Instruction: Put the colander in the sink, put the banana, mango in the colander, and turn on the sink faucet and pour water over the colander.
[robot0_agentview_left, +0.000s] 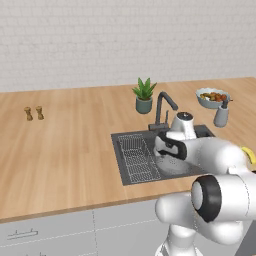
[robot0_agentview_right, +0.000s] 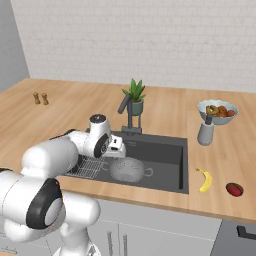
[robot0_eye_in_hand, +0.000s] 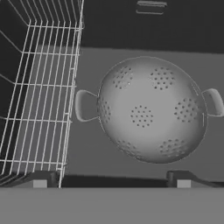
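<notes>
Fingertips of the gripper (robot0_eye_in_hand: 111, 178) stand wide apart and empty above the colander (robot0_eye_in_hand: 151, 109), which sits in the sink (robot0_agentview_right: 167, 150). Left of it stands a wire rack (robot0_eye_in_hand: 41, 92), close enough to crowd an approach. To the right, on the counter (robot0_agentview_right: 220, 165), lie the banana (robot0_agentview_right: 204, 180) and mango (robot0_agentview_right: 234, 189): probably light, the banana soft and best pinched mid-length, the mango rounder and liable to slip.
</notes>
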